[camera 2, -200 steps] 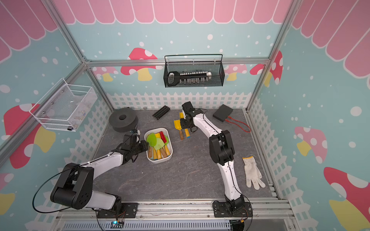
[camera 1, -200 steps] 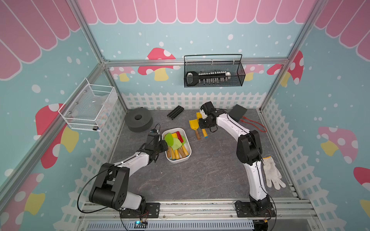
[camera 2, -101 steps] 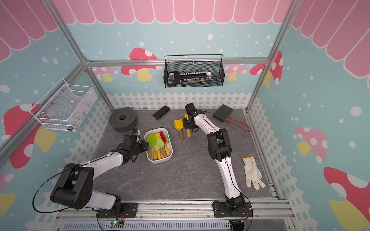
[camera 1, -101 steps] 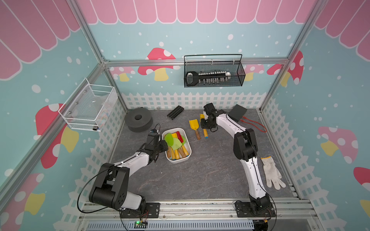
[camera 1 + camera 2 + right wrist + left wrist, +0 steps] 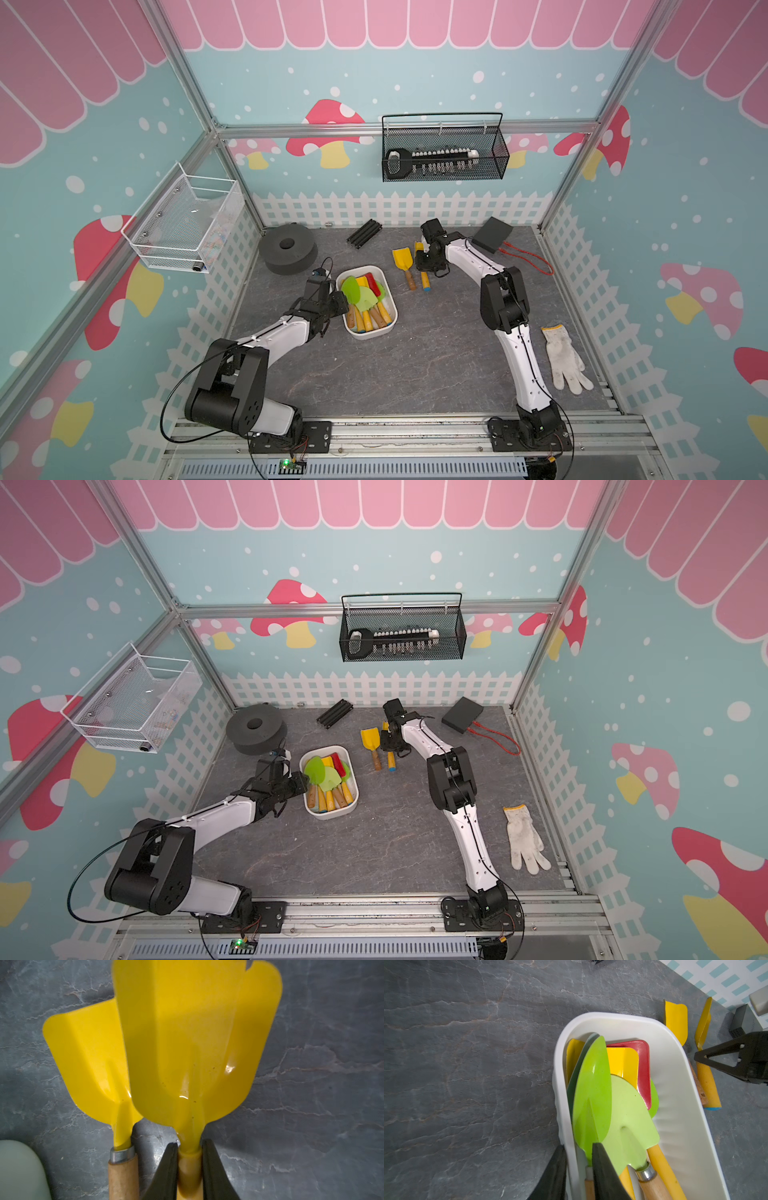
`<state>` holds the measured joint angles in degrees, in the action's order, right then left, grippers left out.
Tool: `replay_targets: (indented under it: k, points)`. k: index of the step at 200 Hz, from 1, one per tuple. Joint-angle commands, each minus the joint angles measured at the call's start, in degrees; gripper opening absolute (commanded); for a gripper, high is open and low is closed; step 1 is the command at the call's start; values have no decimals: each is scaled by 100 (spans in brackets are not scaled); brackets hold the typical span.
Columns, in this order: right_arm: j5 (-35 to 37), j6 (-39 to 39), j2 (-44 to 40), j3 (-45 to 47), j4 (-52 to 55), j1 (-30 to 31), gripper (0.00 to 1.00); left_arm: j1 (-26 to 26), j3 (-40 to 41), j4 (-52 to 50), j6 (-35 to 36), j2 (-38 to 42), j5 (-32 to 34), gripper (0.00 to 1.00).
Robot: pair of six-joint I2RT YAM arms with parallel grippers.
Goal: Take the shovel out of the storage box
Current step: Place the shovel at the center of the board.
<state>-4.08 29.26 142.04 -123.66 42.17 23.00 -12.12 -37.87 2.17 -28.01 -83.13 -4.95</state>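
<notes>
Placing step: the left gripper [image 5: 579, 1145] pinches the storage box [image 5: 365, 333] wall while the right gripper [image 5: 189, 1142], clamped on the neck of a yellow shovel [image 5: 195, 1043], holds it outside the box beside 1 wooden-handled shovel [image 5: 89, 1059], so the next move is probably to let go.

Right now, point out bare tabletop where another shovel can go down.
Free: the wide stretch between the storage box, the glove and the front rail. Crowded: the back strip, with foam ring, wooden-handled shovel and black case.
</notes>
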Motion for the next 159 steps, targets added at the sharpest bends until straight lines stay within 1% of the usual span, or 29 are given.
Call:
replay_targets:
  k: [1,35,58,111,144,159]
  points:
    - [33,97,161,-178,21,-26,21,6,-116,-7,112,34,-20,26]
    - [59,138,171,-190,22,-25,25,8,-107,-7,109,52,-21,26]
    - [70,175,186,-217,26,-32,29,1,-107,-7,120,69,-6,26]
    - [32,200,149,-246,37,-33,35,8,-91,-6,120,104,15,26]
    - [12,128,-63,-144,37,-24,38,5,-98,-3,120,87,5,26]
    - [60,23,-266,47,-10,-8,40,7,-98,-7,120,104,14,27]
